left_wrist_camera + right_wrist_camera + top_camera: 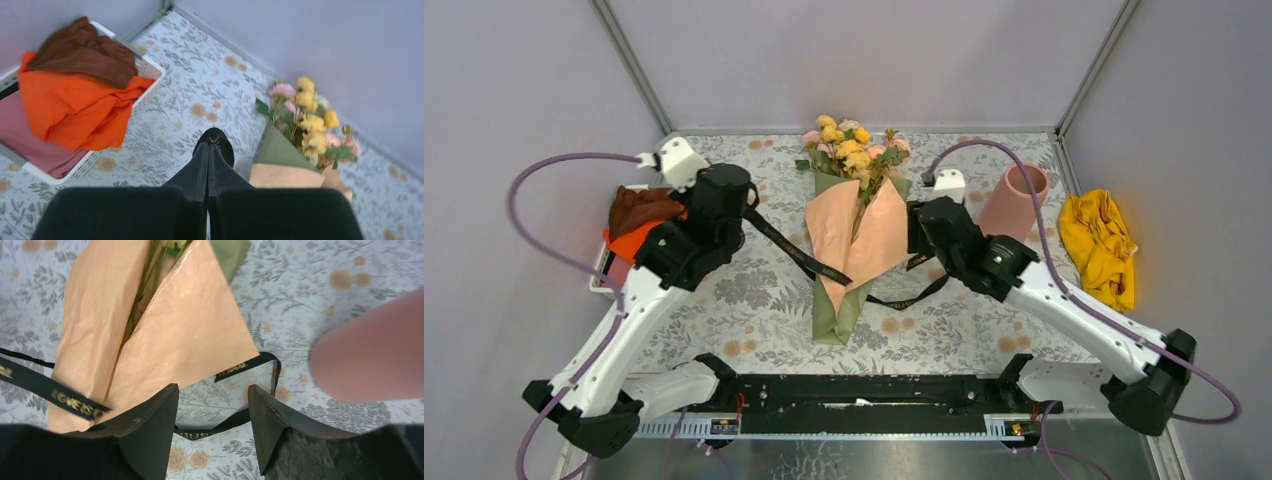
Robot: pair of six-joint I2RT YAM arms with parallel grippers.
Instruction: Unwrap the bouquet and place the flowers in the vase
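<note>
1. The bouquet [856, 235] lies flat in the middle of the worktop [754, 300], with its blooms toward the far wall and its narrow tip toward the arm bases. The vase [1014, 200] stands upright at the far right, close to the right wrist.
2. The left fingers [207, 162] are pressed together on the black ribbon [789, 245] — seen from above, it runs in a straight line from them down to the paper cone.
3. The right fingers [157, 410] are apart and hold nothing. They hang just beside the right edge of the peach paper [190, 335], above another loop of the ribbon.
4. I judge the bundle to be very light. The paper looks glossy and stiff enough to keep its fold, so I expect that a pull on the ribbon drags the whole cone over the worktop. One side should pin the paper down.
5. The ribbon is thin, flat and soft. A pinch near its free end seems to me the best place.
6. The flowers [854, 145] show their green stems [142, 290] in the slit between the peach sheets. These look thin and probably springy, so I would take them at the stems and not at the blooms, which may crush.
7. The vase is tall and narrow — it may tip if the stems push sideways on its rim.
</note>
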